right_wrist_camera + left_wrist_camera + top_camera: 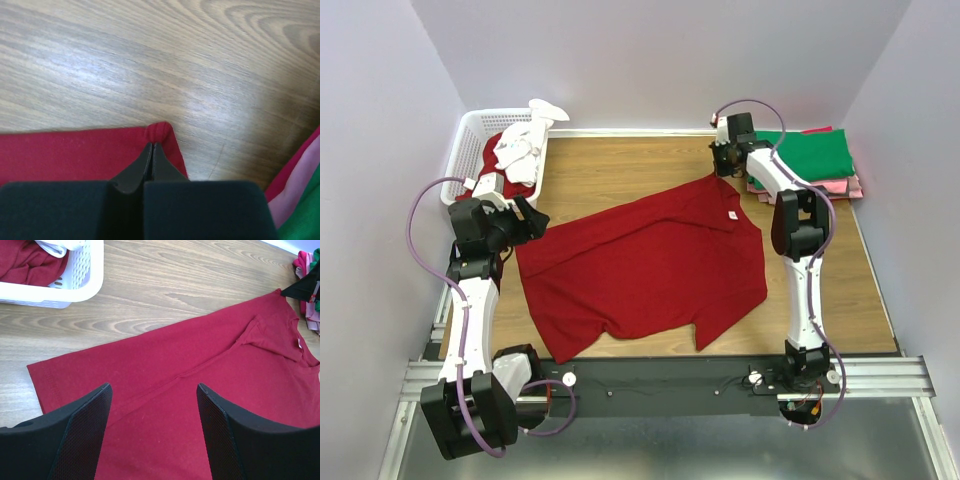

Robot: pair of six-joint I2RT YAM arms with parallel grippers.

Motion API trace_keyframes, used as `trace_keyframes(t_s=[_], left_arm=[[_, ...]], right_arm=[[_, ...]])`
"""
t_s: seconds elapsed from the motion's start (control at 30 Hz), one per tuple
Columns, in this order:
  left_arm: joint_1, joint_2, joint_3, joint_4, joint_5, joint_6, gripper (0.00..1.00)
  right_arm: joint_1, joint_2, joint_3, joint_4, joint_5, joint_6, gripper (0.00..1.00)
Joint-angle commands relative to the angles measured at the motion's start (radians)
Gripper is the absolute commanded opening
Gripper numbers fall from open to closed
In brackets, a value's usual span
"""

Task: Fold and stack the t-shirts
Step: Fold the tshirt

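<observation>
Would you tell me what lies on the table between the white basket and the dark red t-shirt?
Nothing: the left wrist view shows only bare wooden table between basket and t-shirt.

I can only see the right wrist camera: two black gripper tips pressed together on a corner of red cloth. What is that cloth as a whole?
Observer: It is a dark red t-shirt spread flat on the wooden table. The right gripper is shut on its far corner.
Operator: What is the other arm doing?
Observer: The left gripper hangs open above the shirt's left part and holds nothing.
Operator: And the green and pink at my right edge?
Observer: That is a stack of folded shirts in the table's far right corner, with green on top.
Operator: Are there any more shirts?
Observer: A white basket at the far left holds red and white clothes.
</observation>
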Motion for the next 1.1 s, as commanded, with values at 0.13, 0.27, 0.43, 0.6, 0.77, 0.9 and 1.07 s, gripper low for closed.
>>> trace_keyframes(t_s=[0.13, 0.27, 0.43, 0.6, 0.77, 0.9, 1.07], left_arm=[[0.0, -0.005, -0.011, 0.019, 0.024, -0.001, 0.76], [0.002, -0.004, -0.009, 0.018, 0.027, 0.002, 0.76], [0.002, -0.002, -0.009, 0.021, 0.044, 0.005, 0.76], [0.002, 0.006, -0.011, 0.027, 0.07, 0.008, 0.76], [-0.015, 0.004, -0.014, 0.024, 0.098, -0.006, 0.75], [-0.137, -0.054, -0.051, 0.013, 0.086, -0.103, 0.72], [-0.343, -0.189, -0.08, -0.127, -0.068, -0.256, 0.71]], right_arm=[[-0.041, 0.021, 0.133, 0.045, -0.005, 0.121, 0.0], [-0.057, 0.066, 0.211, 0.053, -0.011, 0.174, 0.0], [-0.067, 0.127, 0.263, 0.064, -0.012, 0.203, 0.0], [-0.065, 0.167, 0.296, 0.073, 0.041, 0.194, 0.03], [-0.067, 0.181, 0.331, 0.082, 0.068, 0.151, 0.45], [-0.065, 0.117, 0.311, 0.08, 0.011, 0.099, 0.68], [-0.062, -0.162, 0.028, 0.079, -0.335, -0.081, 1.0]])
